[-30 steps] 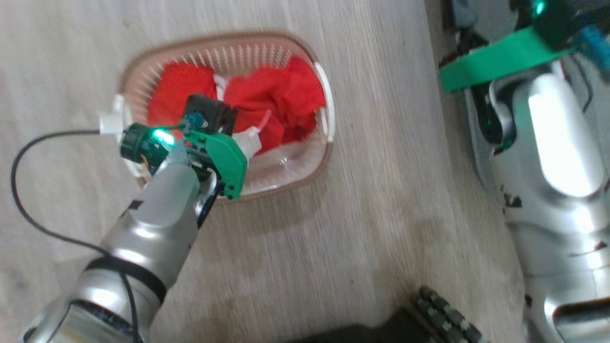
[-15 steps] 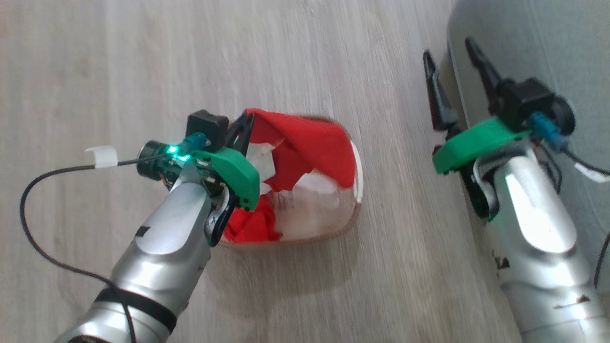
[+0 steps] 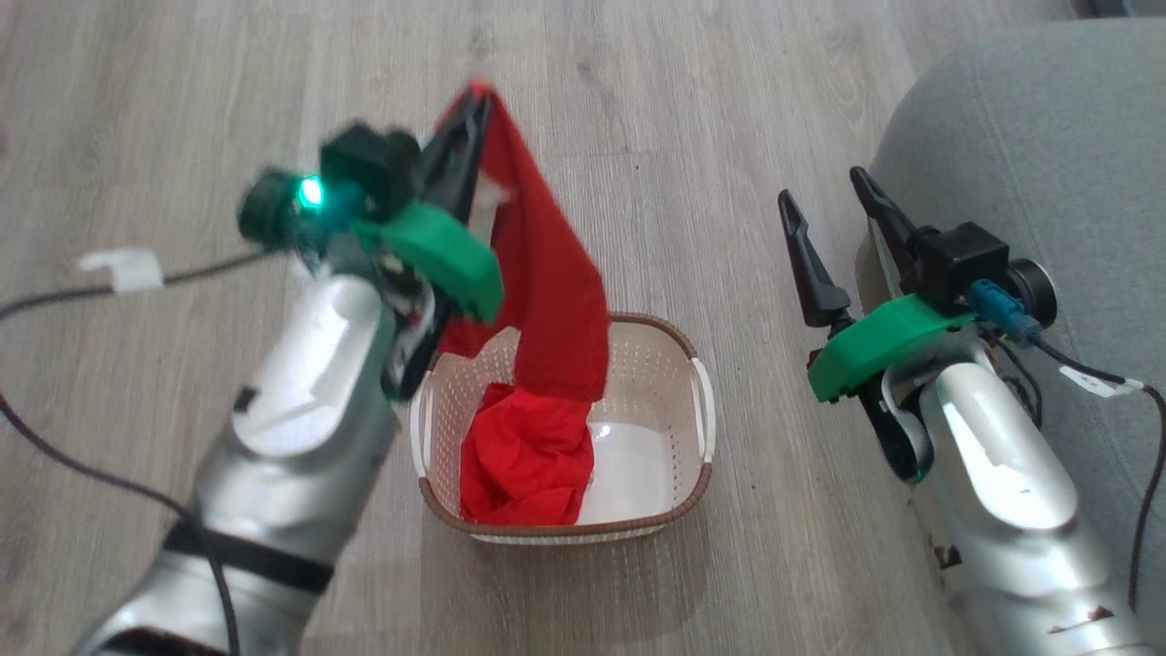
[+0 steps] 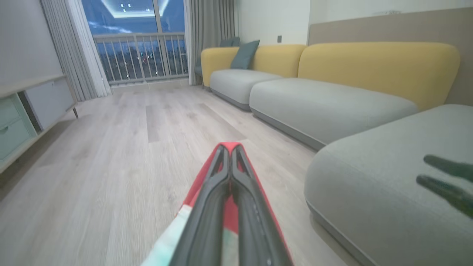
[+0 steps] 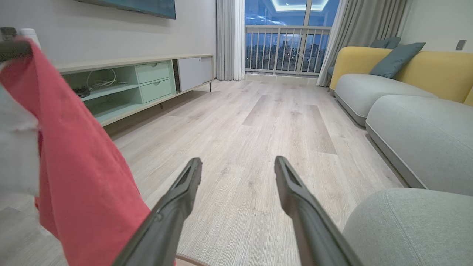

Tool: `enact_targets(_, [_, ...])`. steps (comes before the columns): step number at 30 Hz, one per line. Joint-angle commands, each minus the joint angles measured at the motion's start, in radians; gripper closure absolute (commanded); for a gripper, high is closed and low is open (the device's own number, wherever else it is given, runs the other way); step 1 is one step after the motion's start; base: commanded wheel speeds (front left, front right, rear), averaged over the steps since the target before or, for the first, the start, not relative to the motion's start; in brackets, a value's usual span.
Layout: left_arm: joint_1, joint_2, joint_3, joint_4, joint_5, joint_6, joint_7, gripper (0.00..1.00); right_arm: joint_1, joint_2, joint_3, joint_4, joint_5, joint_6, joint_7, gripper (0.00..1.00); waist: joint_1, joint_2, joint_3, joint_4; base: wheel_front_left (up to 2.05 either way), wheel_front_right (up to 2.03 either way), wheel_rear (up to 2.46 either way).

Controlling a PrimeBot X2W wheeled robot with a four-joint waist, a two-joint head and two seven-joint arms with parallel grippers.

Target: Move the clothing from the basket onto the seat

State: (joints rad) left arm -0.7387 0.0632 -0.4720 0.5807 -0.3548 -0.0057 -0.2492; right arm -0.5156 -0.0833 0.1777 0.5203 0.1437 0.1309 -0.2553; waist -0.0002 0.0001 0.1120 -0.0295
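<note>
My left gripper (image 3: 474, 105) is shut on a bright red garment (image 3: 547, 282) with a white part, lifted high above the cream basket (image 3: 697, 456) on the floor. The cloth hangs from the fingertips down into the basket, where more red clothing (image 3: 519, 469) lies bunched at the left. In the left wrist view the shut fingers (image 4: 229, 177) pinch the red fabric (image 4: 229, 212). My right gripper (image 3: 824, 196) stands open and empty to the right of the basket, beside the grey-green seat (image 3: 1048, 137). The right wrist view shows its spread fingers (image 5: 238, 166) and the hanging garment (image 5: 81, 177) at left.
Pale wood floor (image 3: 182, 109) surrounds the basket. A row of grey cushions with yellow backs (image 4: 369, 70) runs along the wall. A low cabinet with drawers (image 5: 147, 83) stands opposite. A black cable (image 3: 55, 301) trails from my left wrist.
My left gripper has risen out of the basket, drawing a red garment up with it. The head camera has shifted, bringing more of the seat into view.
</note>
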Motion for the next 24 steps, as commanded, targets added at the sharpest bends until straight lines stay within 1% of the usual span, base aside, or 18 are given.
enact_targets(1, [-0.092,0.024,0.049,-0.056,0.012,0.004,-0.013,1.00,0.000,0.000,0.024,-0.024,0.007,0.000,-0.006,0.00,0.0002,-0.0001,-0.008,0.000,0.00,0.00,0.00])
enact_targets(7, [-0.163,0.030,0.076,-0.116,0.024,0.005,-0.013,1.00,0.010,0.001,0.048,-0.008,0.020,0.000,-0.006,0.00,0.0002,-0.0001,-0.019,-0.007,0.00,0.00,0.00])
enact_targets(12, [-0.172,0.032,0.073,-0.148,0.032,0.005,-0.013,1.00,-0.020,0.012,0.088,-0.038,0.056,0.000,-0.006,0.00,0.0002,-0.0001,-0.016,-0.013,0.00,0.00,0.00])
enact_targets(19, [-0.159,0.020,0.043,-0.163,0.034,0.008,-0.012,1.00,-0.117,0.022,0.237,-0.130,0.091,0.000,-0.006,0.00,0.0002,-0.0001,-0.002,-0.010,0.00,0.00,0.00])
enact_targets(23, [-0.159,0.012,0.018,-0.166,0.032,0.005,-0.011,1.00,-0.198,0.027,0.304,-0.086,0.090,0.000,-0.006,0.00,0.0002,-0.0001,0.006,-0.003,0.00,0.00,0.00])
enact_targets(24, [-0.158,0.007,0.004,-0.163,0.027,0.002,-0.008,1.00,-0.239,0.030,0.345,-0.032,0.086,0.000,-0.006,0.00,0.0002,-0.0001,0.008,0.005,0.00,0.00,0.00])
